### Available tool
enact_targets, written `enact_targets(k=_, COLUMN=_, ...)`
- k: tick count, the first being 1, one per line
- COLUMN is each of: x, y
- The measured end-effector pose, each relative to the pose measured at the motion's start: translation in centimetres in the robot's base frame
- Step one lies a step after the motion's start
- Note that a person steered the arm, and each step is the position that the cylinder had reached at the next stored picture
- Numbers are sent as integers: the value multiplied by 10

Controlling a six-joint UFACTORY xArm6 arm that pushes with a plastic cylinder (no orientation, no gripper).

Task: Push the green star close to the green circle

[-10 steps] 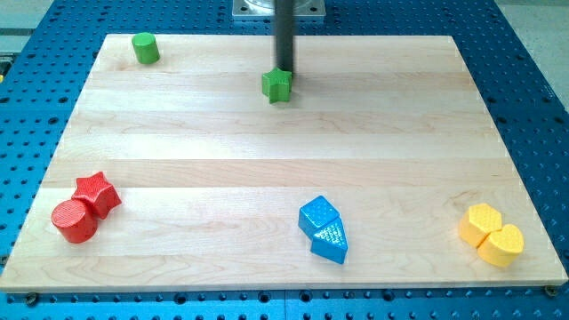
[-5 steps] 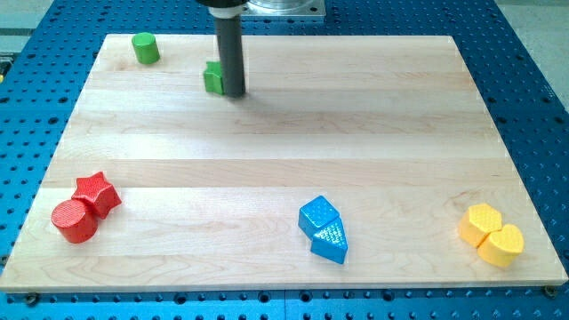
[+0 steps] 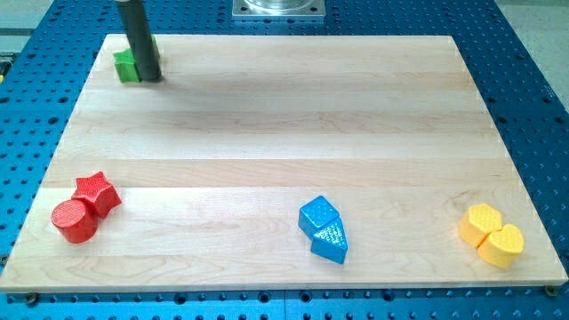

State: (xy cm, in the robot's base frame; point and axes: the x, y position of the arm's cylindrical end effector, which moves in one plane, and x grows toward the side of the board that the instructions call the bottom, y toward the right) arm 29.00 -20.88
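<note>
My tip (image 3: 149,78) is at the board's top left corner, the dark rod rising out of the view's top. A green block (image 3: 126,66), which looks like the green star, sits right against the rod's left side. The green circle stood at this corner; the rod covers most of that spot and only a green sliver (image 3: 155,46) shows on its right. I cannot tell whether the two green blocks touch.
A red star (image 3: 98,193) and a red cylinder (image 3: 74,221) touch at the lower left. Two blue blocks (image 3: 323,228) sit together at the bottom middle. Two yellow blocks (image 3: 491,234) sit together at the lower right. The wooden board (image 3: 284,133) lies on a blue perforated table.
The rod has swept from the top middle to the top left corner, pushing the green star left and slightly up, into the spot by the green circle.
</note>
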Motion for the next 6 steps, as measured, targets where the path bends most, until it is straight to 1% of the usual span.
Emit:
enact_targets(k=1, x=32, y=-19)
enact_targets(k=2, x=37, y=-40)
enact_targets(k=3, x=15, y=-22)
enact_targets(k=4, x=18, y=-10)
enact_targets(k=5, x=44, y=-18)
enact_targets(k=6, x=53, y=-18)
